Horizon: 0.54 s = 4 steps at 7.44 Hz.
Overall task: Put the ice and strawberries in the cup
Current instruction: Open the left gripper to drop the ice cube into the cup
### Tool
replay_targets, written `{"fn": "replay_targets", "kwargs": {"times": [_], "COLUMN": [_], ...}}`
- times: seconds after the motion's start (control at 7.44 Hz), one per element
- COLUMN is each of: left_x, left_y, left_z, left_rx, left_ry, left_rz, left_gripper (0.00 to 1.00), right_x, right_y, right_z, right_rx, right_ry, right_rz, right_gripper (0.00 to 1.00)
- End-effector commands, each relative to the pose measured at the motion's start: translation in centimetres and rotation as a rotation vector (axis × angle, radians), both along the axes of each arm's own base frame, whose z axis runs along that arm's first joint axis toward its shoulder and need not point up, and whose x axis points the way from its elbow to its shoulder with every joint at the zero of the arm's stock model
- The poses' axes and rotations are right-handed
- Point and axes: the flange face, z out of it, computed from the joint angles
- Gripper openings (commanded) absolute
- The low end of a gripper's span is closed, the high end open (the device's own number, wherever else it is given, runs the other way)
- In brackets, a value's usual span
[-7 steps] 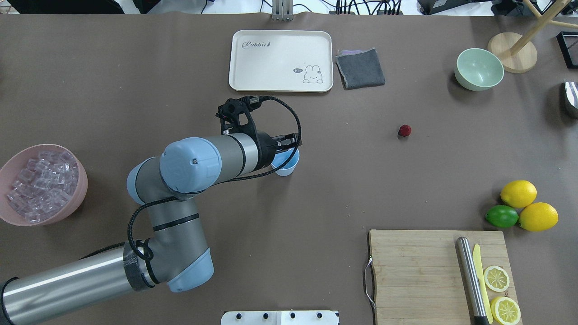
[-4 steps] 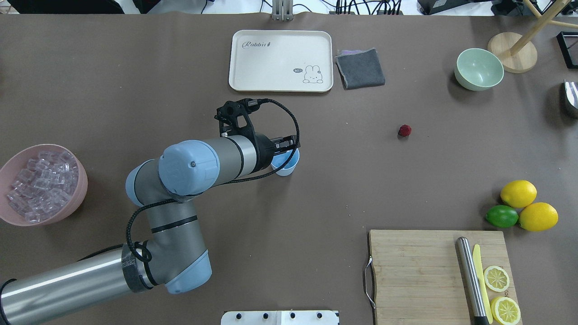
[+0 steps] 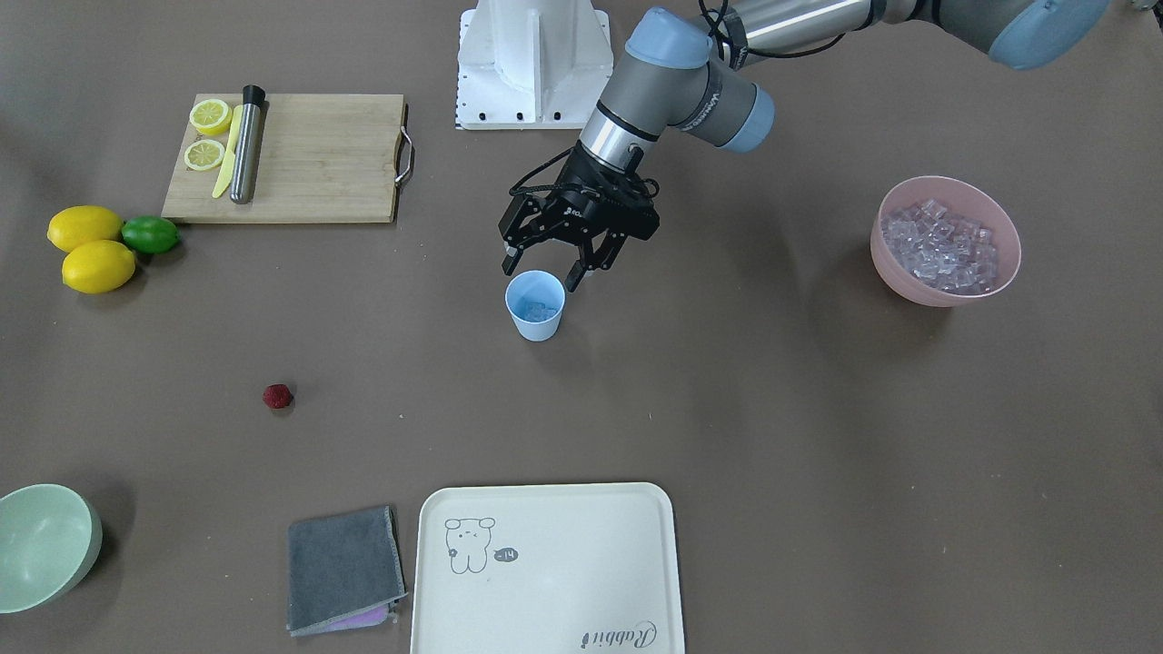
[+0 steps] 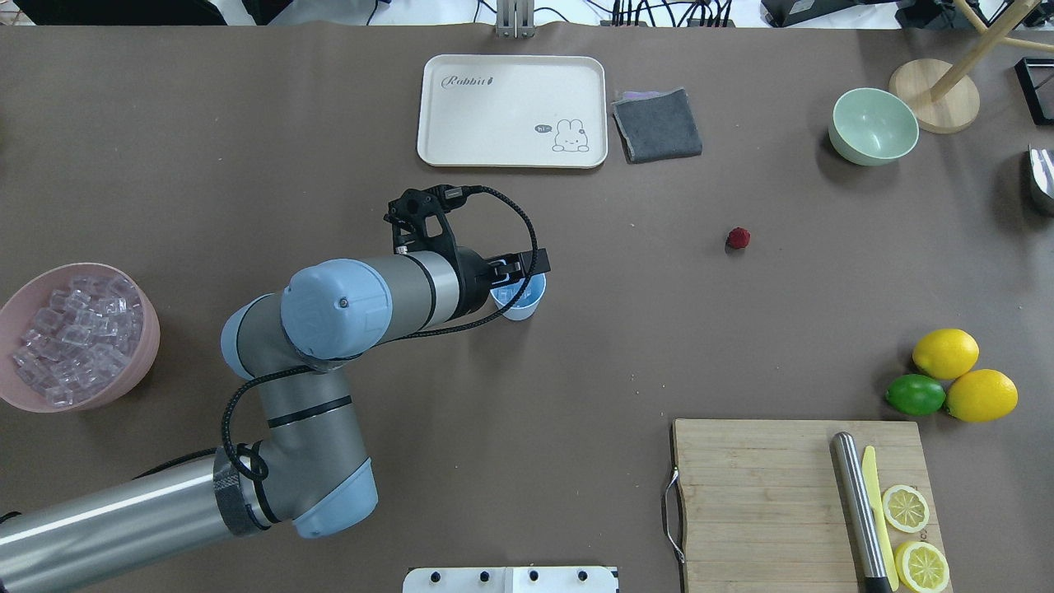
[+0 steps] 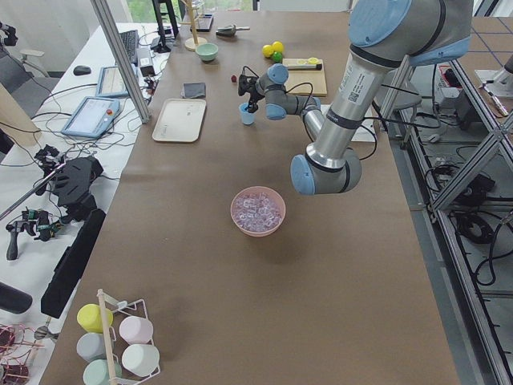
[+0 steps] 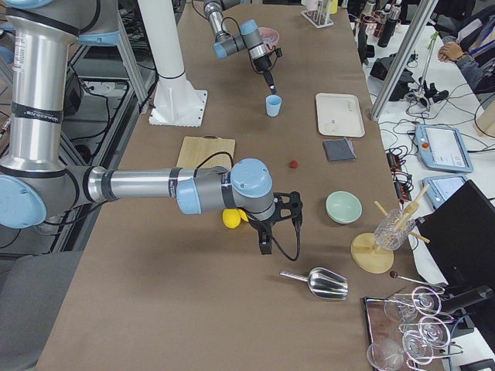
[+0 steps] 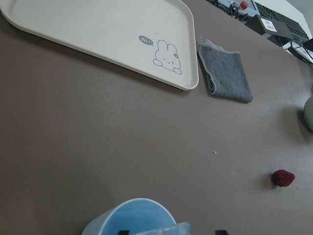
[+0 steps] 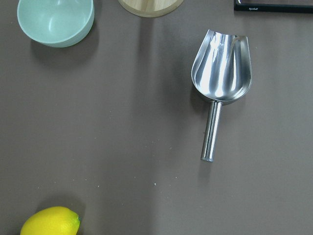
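Note:
The light-blue cup (image 3: pixel 535 313) stands upright mid-table, with some ice (image 3: pixel 540 311) inside. My left gripper (image 3: pixel 541 271) hangs just above its rim with its jaws spread wide; it also shows in the overhead view (image 4: pixel 515 270). In the left wrist view a clear cube (image 7: pixel 164 229) sits between the fingertips, over the cup (image 7: pixel 128 218), touching neither. The pink bowl (image 3: pixel 909 272) full of ice (image 3: pixel 945 243) stands apart on my left side. The strawberry (image 3: pixel 278 396) lies alone on the table (image 4: pixel 738 238). My right gripper (image 6: pixel 264 241) shows only in the exterior right view; it is wide open.
A cream tray (image 4: pixel 461 123), grey cloth (image 4: pixel 657 123) and pale-green bowl (image 4: pixel 873 125) sit at the far side. A cutting board (image 4: pixel 757 494) with a knife and lemon halves, plus lemons and a lime (image 4: pixel 914 394), are near right. A metal scoop (image 8: pixel 221 81) lies under my right wrist.
My left arm has drawn back slightly to the left, so the gripper sits a little further left over the cup. The cup and strawberry have not moved.

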Motion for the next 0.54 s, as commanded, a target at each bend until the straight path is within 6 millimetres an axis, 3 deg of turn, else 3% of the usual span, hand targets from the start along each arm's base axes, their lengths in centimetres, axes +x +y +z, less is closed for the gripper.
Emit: {"fn": "replay_targets", "kwargs": {"times": [0.0, 0.27, 0.4], "left_x": [-1.7, -5.3, -9.3], "left_y": [0.8, 1.2, -0.6], "left_z": [-0.8, 0.9, 2.3], "left_rx": [0.011, 0.004, 0.019], "left_ry": [0.031, 0.003, -0.107], "left_rz": [0.002, 0.003, 0.084], "left_gripper": [0.97, 0.97, 0.99], "right_x": [0.0, 0.0, 0.0], "right_y": [0.0, 0.0, -0.3], "right_z": [0.0, 0.0, -0.2], "right_rx": [0.0, 0.074, 0.09], "right_ry": [0.0, 0.003, 0.003], "right_rz": [0.002, 0.004, 0.006], "right_gripper": [1.0, 1.0, 1.0]}}
